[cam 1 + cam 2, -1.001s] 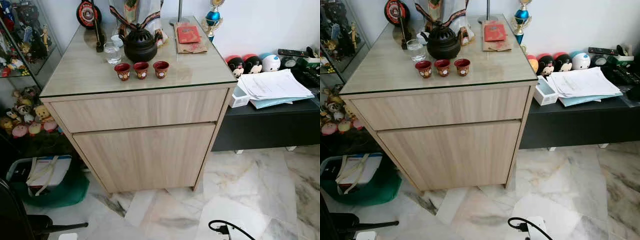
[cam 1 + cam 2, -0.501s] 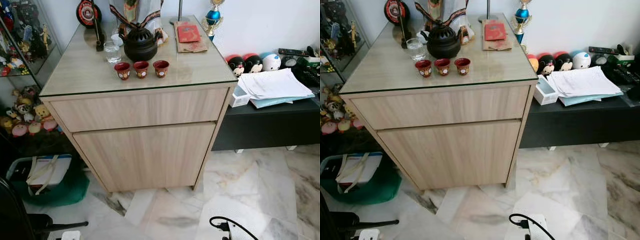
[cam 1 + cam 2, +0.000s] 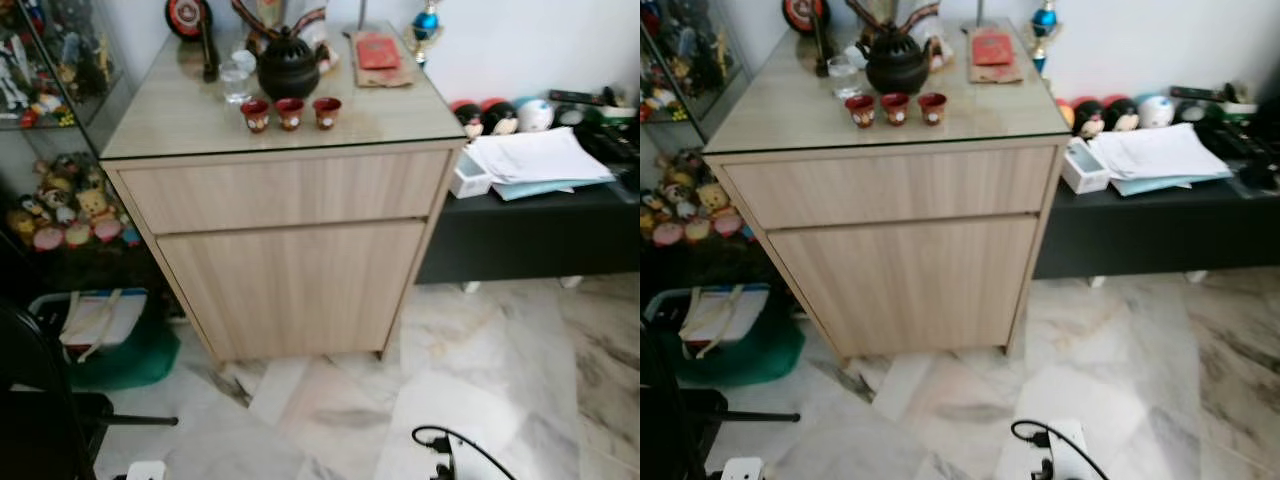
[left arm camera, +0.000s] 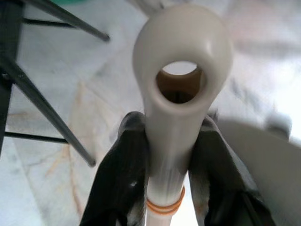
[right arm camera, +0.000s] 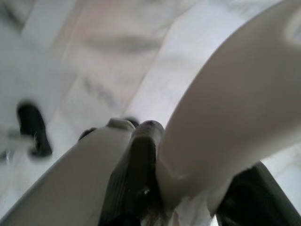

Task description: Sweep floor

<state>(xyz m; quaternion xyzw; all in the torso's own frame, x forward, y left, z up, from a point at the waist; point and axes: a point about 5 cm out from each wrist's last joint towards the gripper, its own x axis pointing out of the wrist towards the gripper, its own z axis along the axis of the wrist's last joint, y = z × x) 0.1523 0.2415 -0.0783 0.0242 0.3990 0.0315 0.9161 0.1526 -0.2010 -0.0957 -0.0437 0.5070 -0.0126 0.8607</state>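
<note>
The left gripper [image 4: 169,155] clamps a white broom handle [image 4: 176,94] and the right gripper [image 5: 188,188] clasps a white dustpan handle [image 5: 225,127] above the marble floor [image 3: 480,350] before a wooden cabinet [image 3: 290,260] bearing a black teapot [image 3: 288,68].

So there's this light wood cabinet [image 3: 290,240] sitting on a white marble floor [image 3: 500,360], and its glass top has a black teapot [image 3: 288,68], three little red cups [image 3: 290,112], a drinking glass [image 3: 235,82] and a red booklet [image 3: 378,52] on it. Next to it a low black bench [image 3: 530,235] carries a stack of papers [image 3: 540,158] and some round toy heads [image 3: 500,115]. A green bag [image 3: 115,350] lies on the floor.
</note>
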